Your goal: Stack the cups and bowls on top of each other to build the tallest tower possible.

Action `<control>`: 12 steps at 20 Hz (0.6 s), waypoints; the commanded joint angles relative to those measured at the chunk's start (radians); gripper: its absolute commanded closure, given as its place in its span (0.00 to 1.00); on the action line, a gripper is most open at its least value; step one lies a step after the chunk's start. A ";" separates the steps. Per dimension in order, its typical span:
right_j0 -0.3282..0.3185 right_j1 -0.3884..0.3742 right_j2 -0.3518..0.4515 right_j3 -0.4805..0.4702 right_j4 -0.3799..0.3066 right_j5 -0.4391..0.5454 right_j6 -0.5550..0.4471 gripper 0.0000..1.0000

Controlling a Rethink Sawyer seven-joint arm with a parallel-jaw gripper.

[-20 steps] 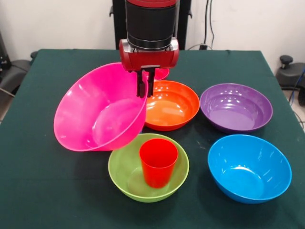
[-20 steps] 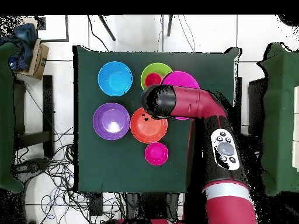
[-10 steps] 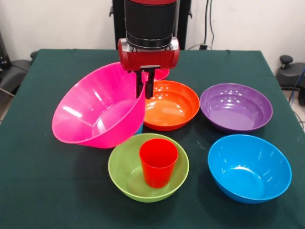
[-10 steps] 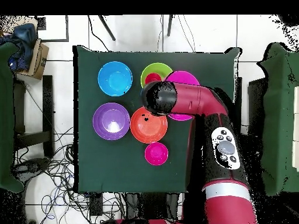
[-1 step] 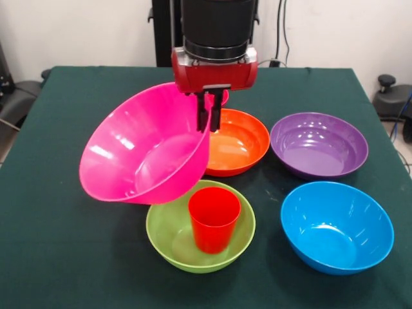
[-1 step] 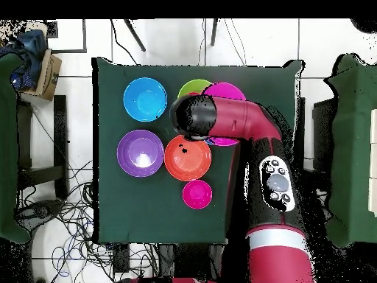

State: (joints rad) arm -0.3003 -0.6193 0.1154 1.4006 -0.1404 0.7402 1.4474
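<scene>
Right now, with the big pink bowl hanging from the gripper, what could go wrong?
The gripper pinches only the rim of the large hot pink plastic bowl, which hangs tilted, so it might slip. It hangs just above the lime green bowl and could knock over the upright red plastic cup.

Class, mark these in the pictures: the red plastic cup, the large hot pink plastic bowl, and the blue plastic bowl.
Red plastic cup (image 5: 213, 221), front view, its outer wall.
Large hot pink plastic bowl (image 5: 138, 154), front view, its inner wall.
Blue plastic bowl (image 6: 145, 99), overhead view, its inside bottom.
</scene>
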 commanded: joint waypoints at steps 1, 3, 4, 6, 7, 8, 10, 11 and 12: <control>0.048 0.000 0.007 -0.082 0.039 0.130 0.179 1.00; 0.055 0.008 0.000 -0.090 0.038 0.126 0.182 1.00; 0.057 0.013 -0.003 -0.093 0.039 0.120 0.182 1.00; 0.061 0.021 -0.008 -0.102 0.042 0.116 0.182 1.00; 0.062 0.024 -0.010 -0.104 0.044 0.113 0.182 1.00; 0.063 0.026 -0.011 -0.106 0.045 0.110 0.182 1.00; 0.065 0.034 -0.015 -0.109 0.046 0.101 0.181 1.00; 0.065 0.037 -0.017 -0.112 0.046 0.100 0.180 1.00; 0.065 0.042 -0.019 -0.121 0.048 0.104 0.180 1.00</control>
State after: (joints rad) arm -0.2556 -0.6128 0.0936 1.3382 -0.1043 0.7726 1.4572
